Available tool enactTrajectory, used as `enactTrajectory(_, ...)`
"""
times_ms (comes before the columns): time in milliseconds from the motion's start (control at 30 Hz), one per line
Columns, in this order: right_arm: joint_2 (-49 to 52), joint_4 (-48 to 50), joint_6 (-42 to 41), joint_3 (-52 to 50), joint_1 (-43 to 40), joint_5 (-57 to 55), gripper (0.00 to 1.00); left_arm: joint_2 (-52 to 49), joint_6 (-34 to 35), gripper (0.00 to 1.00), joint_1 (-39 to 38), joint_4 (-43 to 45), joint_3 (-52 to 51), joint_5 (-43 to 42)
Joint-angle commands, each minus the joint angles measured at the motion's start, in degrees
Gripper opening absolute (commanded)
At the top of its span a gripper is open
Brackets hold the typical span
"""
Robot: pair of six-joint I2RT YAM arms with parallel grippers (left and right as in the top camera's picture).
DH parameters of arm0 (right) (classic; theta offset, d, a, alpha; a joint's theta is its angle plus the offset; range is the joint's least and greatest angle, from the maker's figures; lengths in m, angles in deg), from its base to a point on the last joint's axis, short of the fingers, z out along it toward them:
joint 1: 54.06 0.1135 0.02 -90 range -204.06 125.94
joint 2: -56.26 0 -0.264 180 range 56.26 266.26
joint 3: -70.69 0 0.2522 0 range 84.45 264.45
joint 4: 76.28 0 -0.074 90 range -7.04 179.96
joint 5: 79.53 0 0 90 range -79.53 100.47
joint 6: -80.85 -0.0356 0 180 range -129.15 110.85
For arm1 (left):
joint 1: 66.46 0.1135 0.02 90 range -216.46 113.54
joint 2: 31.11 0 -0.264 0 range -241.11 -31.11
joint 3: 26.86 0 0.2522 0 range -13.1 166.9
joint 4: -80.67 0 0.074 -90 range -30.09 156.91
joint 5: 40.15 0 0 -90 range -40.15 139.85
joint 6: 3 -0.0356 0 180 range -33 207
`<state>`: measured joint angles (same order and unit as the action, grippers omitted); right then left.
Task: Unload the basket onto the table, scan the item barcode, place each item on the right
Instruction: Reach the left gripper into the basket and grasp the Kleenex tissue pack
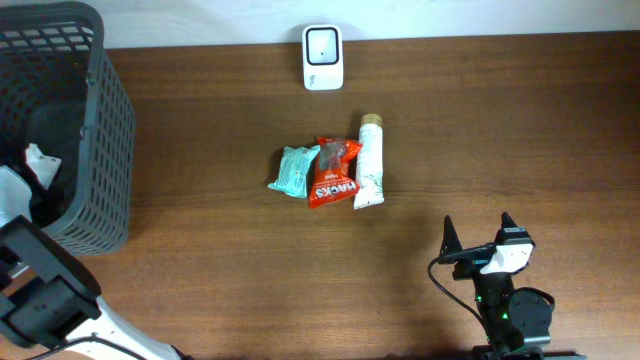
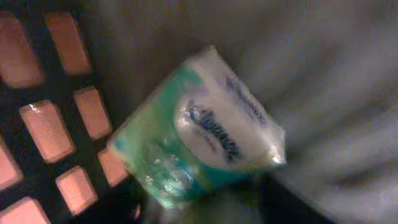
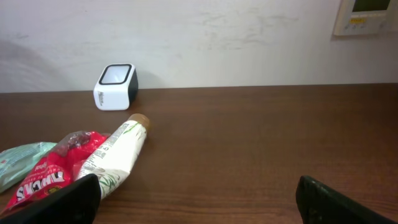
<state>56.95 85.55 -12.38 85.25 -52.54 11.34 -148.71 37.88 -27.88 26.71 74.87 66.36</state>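
A green and white Kleenex tissue pack point(image 2: 199, 137) fills the left wrist view, lying tilted inside the dark mesh basket point(image 1: 100, 120). My left arm point(image 1: 45, 285) reaches into that basket. The left gripper point(image 2: 205, 208) is a dark blur at the pack's lower end, and its jaws cannot be made out. On the table lie a teal tissue pack point(image 1: 293, 170), a red snack bag point(image 1: 332, 172) and a white tube point(image 1: 369, 162). The white barcode scanner point(image 1: 322, 57) stands at the back edge. My right gripper point(image 1: 480, 238) hovers open and empty near the front right.
The basket takes up the table's far left corner, with a white object point(image 1: 38, 162) inside it. A wall runs behind the scanner point(image 3: 115, 86). Bare wood lies between the right gripper point(image 3: 199, 205) and the three items.
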Motion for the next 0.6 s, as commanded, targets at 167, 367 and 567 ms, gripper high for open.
enactTrajectory(167,-0.3,-0.1,-0.2,-0.5,-0.3,-0.5,0.98,-0.5,11.1,0.00,-0.7,-0.8,-1.6,-5.8)
enactTrajectory(367,-0.3,-0.1,-0.2,-0.5,-0.3,-0.5,0.99,4.8,16.7,0.00,-4.6,2.1,-0.5,-6.9)
enactTrajectory(567,-0.3,-0.1,-0.2,-0.5,-0.3,-0.5,0.99,11.5,24.5,0.00,-5.3,4.0,4.8,-17.2)
